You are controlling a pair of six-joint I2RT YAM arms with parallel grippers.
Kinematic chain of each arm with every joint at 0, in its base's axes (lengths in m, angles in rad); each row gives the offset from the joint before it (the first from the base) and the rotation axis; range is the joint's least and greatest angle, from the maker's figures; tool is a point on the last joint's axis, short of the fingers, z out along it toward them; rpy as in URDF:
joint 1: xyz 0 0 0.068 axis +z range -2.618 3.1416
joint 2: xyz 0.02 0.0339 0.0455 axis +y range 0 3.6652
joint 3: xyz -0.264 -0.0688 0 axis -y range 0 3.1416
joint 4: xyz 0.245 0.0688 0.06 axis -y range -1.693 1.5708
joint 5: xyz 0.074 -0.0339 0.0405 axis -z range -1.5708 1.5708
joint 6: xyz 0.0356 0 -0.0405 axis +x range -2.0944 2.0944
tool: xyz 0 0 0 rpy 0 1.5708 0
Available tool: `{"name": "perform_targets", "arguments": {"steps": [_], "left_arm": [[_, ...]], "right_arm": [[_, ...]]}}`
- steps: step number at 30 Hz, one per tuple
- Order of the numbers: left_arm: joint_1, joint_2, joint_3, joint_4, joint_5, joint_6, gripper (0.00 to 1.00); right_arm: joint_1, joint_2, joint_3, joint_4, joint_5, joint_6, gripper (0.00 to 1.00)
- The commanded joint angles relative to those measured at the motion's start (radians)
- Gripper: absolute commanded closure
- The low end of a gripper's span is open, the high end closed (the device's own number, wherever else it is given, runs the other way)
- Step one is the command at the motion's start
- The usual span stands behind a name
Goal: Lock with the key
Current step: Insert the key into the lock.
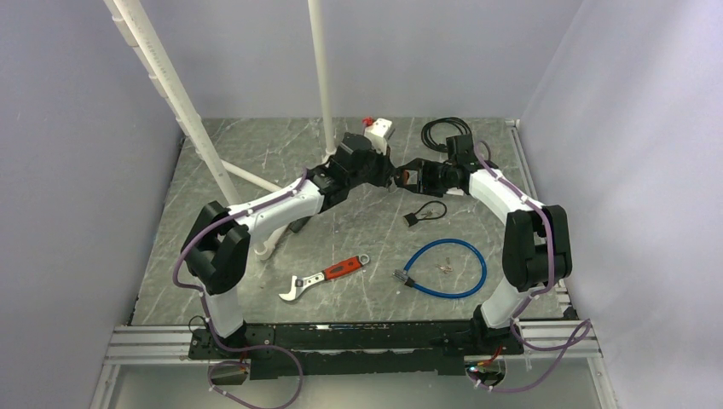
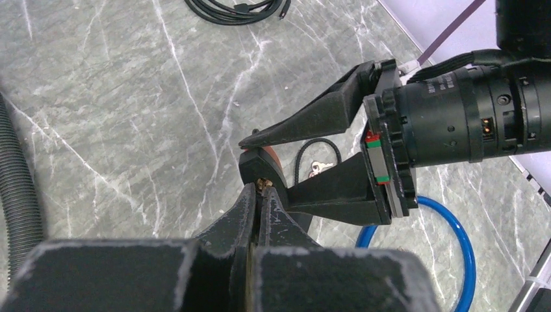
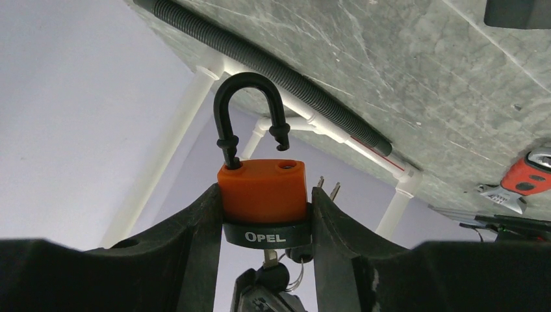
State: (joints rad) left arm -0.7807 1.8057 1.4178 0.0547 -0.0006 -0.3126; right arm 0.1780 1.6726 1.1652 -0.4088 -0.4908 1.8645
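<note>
The right gripper (image 3: 263, 211) is squeezing the orange plastic padlock (image 3: 262, 190) by its 2 sides, with its 2 fingers opened just as wide as the lock's body. It is holding the padlock up in the air, above the grey marble table (image 1: 256, 162), at the far middle of it. Holding it by the sides is leaving the bottom free, and that is where the keyhole is.

The left gripper (image 2: 260, 195) is coming in from the other side. Its 2 fingers are pinched almost all the way together on the small brass key (image 2: 262, 184). The key's tip is sitting right at the bottom of the padlock and looks to be in the keyhole, but I cannot tell how deep it is going.

The black metal loop (image 3: 250, 88) on top of the padlock is sticking up. 1 end is in its hole and the other end is hanging free above its hole, so the padlock is open.

I think the left gripper is getting ready to turn the key. The loop will probably need pushing down too.

The red-handled wrench (image 1: 324, 277) and the blue cable ring (image 1: 443, 267) are lying on the table, well apart from both grippers.
</note>
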Motion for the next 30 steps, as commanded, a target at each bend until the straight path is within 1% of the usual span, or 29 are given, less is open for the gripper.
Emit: {"name": "perform_targets", "arguments": {"steps": [1, 6, 15, 19, 22, 30], "left_arm": [[0.019, 0.031, 0.007, -0.033, 0.011, -0.035, 1.00], [0.018, 0.033, 0.009, -0.012, 0.044, -0.053, 1.00], [0.012, 0.033, -0.032, -0.013, 0.116, -0.095, 1.00], [0.007, 0.036, -0.049, -0.016, 0.123, -0.154, 1.00], [0.009, 0.039, -0.048, -0.031, 0.096, -0.216, 1.00], [0.029, 0.046, 0.014, -0.098, 0.083, -0.326, 1.00]], "right_arm": [[0.035, -0.077, 0.015, 0.125, -0.132, -0.023, 1.00], [0.042, -0.066, 0.009, 0.105, -0.132, -0.011, 1.00], [0.043, -0.053, 0.040, 0.158, -0.138, 0.028, 1.00], [0.043, -0.049, 0.065, 0.173, -0.129, 0.052, 1.00], [0.042, -0.044, 0.073, 0.188, -0.130, 0.063, 1.00], [0.035, -0.057, 0.028, 0.326, -0.133, 0.044, 1.00]]}}
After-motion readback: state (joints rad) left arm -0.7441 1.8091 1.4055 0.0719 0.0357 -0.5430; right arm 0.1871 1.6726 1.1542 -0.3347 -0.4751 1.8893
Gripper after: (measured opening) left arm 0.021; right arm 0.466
